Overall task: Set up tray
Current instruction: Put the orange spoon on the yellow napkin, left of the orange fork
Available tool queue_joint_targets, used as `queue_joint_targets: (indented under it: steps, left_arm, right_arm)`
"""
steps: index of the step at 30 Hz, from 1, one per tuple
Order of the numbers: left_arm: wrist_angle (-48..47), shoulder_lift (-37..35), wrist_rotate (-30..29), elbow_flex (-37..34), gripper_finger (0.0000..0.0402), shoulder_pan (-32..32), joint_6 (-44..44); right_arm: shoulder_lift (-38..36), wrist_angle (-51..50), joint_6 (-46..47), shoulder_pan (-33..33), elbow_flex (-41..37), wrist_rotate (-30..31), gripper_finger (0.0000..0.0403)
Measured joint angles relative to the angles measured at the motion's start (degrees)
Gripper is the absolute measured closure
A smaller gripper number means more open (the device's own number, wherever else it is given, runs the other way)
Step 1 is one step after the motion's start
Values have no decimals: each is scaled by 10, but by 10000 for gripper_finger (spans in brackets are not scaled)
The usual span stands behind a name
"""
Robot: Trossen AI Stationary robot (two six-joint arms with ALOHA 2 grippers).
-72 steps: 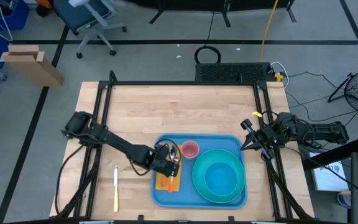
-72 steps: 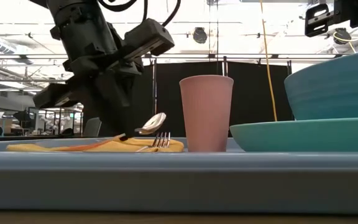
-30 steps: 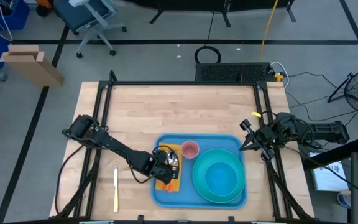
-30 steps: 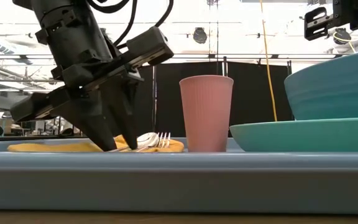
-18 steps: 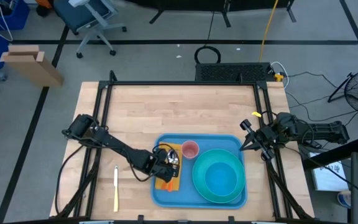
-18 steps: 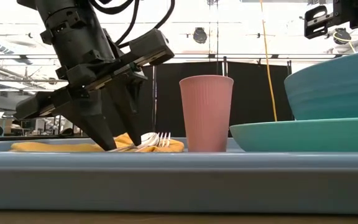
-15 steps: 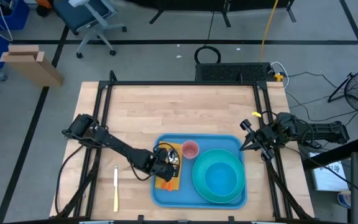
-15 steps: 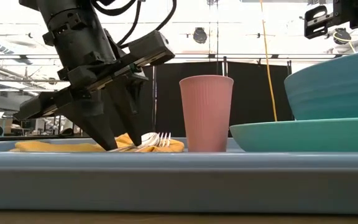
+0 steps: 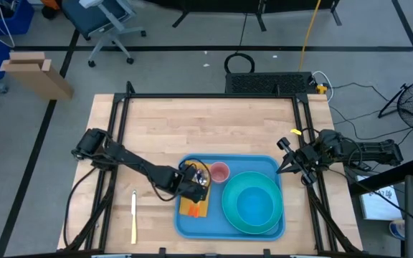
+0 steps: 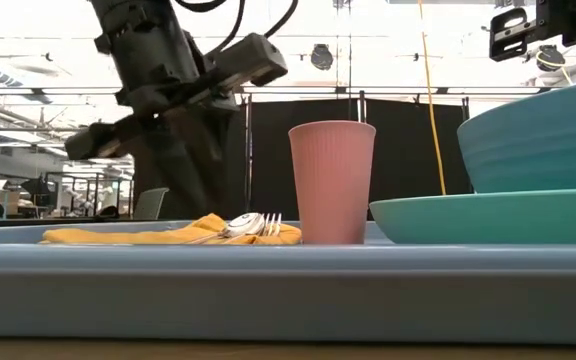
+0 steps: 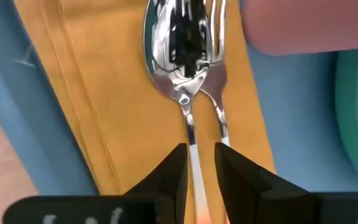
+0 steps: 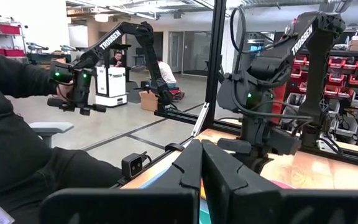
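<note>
The light-blue tray (image 9: 264,163) lies on the near middle of the table. On its left part an orange napkin (image 11: 104,93) lies flat, with a spoon (image 11: 176,43) and a fork (image 11: 219,25) side by side on top. A pink cup (image 10: 331,180) stands beside them, next to a teal bowl (image 9: 253,204) on a teal plate (image 10: 488,215). My left gripper (image 11: 199,152) hovers open above the spoon's handle, one finger on each side, touching nothing. My right gripper (image 12: 201,162) waits shut at the table's right edge.
A pale knife (image 9: 133,215) lies on the bare wood to the left of the tray. The tray's raised rim (image 10: 288,290) runs in front of the napkin. A black frame lines the table's edges. Bare wood stretches across the far half of the table.
My left gripper has risen off the napkin, its fingertips no longer down beside the spoon. The spoon, held tilted up before, now lies with the fork on the napkin next to the cup.
</note>
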Motion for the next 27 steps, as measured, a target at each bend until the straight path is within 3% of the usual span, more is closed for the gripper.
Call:
queue_joint_targets:
  steps: [3, 8, 21, 27]
  left_arm:
    - [-51, 2, 6, 23, 328, 6, 20]
    - [-47, 6, 16, 32, 324, 13, 54]
    - [-45, 11, 23, 34, 260, 23, 106]
    - [-42, 36, 40, 34, 250, 34, 118]
  right_arm:
    - [0, 0, 0, 0, 0, 0, 403]
    - [0, 0, 0, 0, 0, 1, 403]
    - [0, 0, -2, 0, 0, 2, 403]
    - [0, 0, -2, 0, 0, 2, 403]
